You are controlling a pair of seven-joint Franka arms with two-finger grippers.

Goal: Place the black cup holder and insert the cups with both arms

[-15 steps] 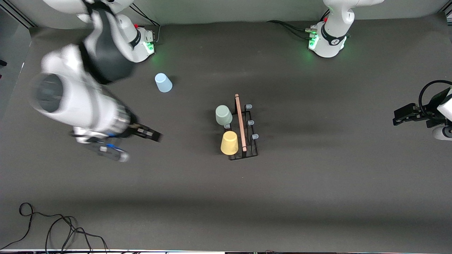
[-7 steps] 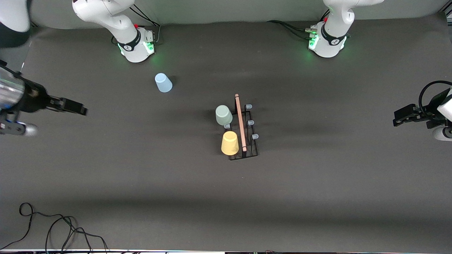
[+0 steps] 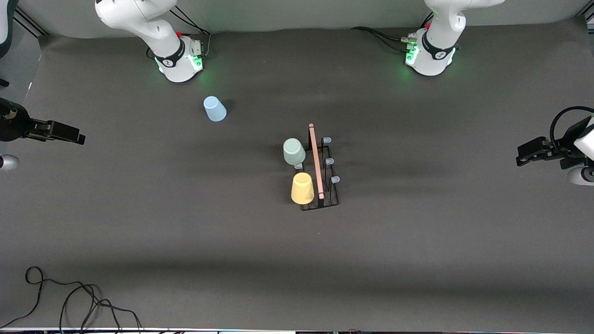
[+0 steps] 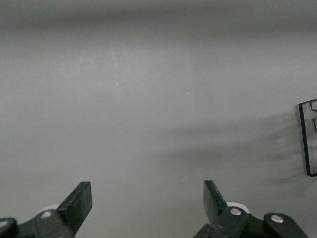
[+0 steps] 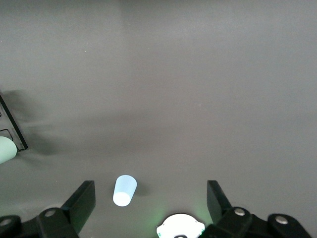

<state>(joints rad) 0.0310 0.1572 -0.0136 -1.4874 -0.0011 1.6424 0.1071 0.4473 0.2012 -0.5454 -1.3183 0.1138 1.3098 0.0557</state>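
Right now both hands are spread wide and neither holds or touches anything. The right hand [image 3: 76, 138] hangs over the right arm's end of the tabletop [image 3: 417, 260], well apart from every cup; in the right wrist view its two dark fingers [image 5: 81, 201] stand far apart with nothing held between them. The left hand [image 3: 526, 155] waits over the left arm's end of the tabletop, its fingers [image 4: 79, 203] likewise set wide with nothing between them.

The black cup holder [image 3: 320, 185] stands upright near the middle of the tabletop, its pale wooden handle [image 3: 316, 160] running along the top. Two cups sit mouth-down on the pegs of the side toward the right arm's end: the pale green cup [image 3: 293, 151] farther from the front camera, the yellow cup [image 3: 301, 188] nearer to it. Between them one blue-tipped peg [image 3: 299, 165] shows bare. On the holder's side toward the left arm's end, three blue-tipped pegs [image 3: 327, 161] stand uncovered.

The light blue cup [image 3: 214, 109] rests on the tabletop, apart from the holder, near the right arm's green-lit base [image 3: 178, 62]; it appears to be mouth-down, though the angle makes that hard to be sure of. A loose black cable [image 3: 69, 297] lies at the tabletop's edge nearest the front camera.
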